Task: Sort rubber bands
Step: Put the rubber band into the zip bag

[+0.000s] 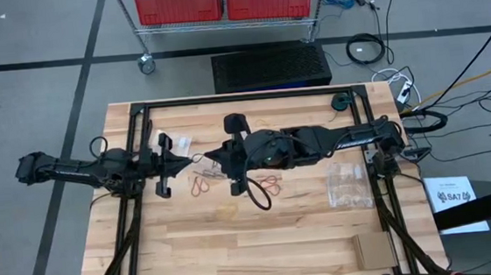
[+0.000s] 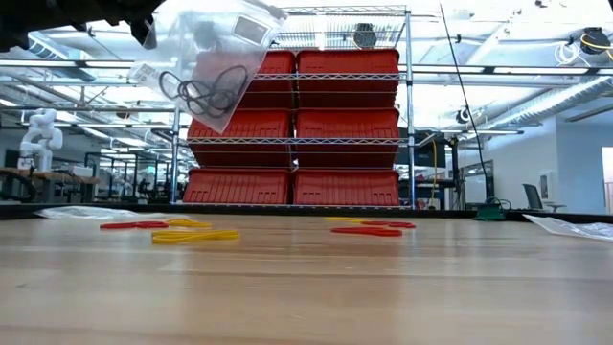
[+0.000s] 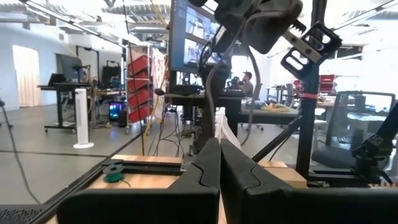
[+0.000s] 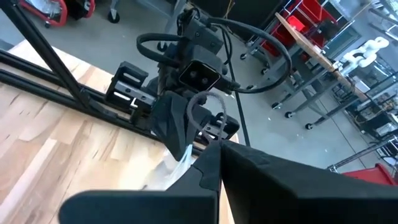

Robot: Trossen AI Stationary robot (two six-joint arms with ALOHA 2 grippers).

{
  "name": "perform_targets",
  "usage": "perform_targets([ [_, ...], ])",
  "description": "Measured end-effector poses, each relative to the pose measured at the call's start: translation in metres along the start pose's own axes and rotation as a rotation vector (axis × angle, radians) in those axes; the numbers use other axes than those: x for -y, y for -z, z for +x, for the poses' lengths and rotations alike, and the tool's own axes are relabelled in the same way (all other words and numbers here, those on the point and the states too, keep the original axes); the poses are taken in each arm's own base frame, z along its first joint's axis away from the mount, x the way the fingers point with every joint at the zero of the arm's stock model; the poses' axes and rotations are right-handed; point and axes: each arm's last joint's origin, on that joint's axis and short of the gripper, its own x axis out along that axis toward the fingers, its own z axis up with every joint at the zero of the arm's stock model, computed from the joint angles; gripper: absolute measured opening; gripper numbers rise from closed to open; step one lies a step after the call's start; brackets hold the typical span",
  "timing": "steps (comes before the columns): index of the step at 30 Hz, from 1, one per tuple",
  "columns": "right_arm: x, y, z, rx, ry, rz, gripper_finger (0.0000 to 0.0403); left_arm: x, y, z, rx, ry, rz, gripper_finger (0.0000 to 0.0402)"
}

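A clear plastic bag (image 2: 215,57) with several black rubber bands (image 2: 203,91) inside hangs high over the table's middle. My left gripper (image 1: 191,159) comes from the left and my right gripper (image 1: 213,155) from the right. They meet at the bag, and my left is shut on it, my right on a dark rubber band loop. Loose red rubber bands (image 1: 200,187) (image 2: 134,225) and yellow-tan rubber bands (image 2: 194,235) lie flat on the wood below. More red ones (image 1: 271,182) lie a little to the right. My left gripper pinches the bag's thin film (image 3: 220,127) between its two shut fingers, coming level from the table's left. The bag is lifted clear of the table. My right gripper pinches the dark rubber band loop between its shut fingers, coming from the table's right and slanting slightly down. The bag hangs tilted below the hold, with the black bands sagging inside it.
More clear bags (image 1: 350,184) lie at the right of the table, and one (image 1: 181,144) lies by the left arm. A cardboard piece (image 1: 373,249) sits at the near right, and a green reel (image 1: 339,102) at the far right corner. Black frame rails (image 1: 242,99) border the table.
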Motion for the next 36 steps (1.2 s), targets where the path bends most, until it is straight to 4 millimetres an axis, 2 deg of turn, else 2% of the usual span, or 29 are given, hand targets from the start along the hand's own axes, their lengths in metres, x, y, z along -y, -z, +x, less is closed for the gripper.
perform_targets([
  [16, -0.009, 0.004, 0.010, -0.001, -0.067, 0.073, 0.0000, 0.000, -0.002, 0.000, 0.016, 0.003, -0.002, 0.0000],
  [26, -0.013, 0.027, 0.029, -0.147, -0.085, 0.223, 0.0000, 0.000, -0.002, 0.000, 0.017, 0.003, -0.003, 0.0000],
  [36, -0.012, 0.037, 0.030, -0.229, -0.106, 0.295, 0.0000, 0.000, -0.001, 0.000, 0.016, 0.002, -0.003, 0.0000],
])
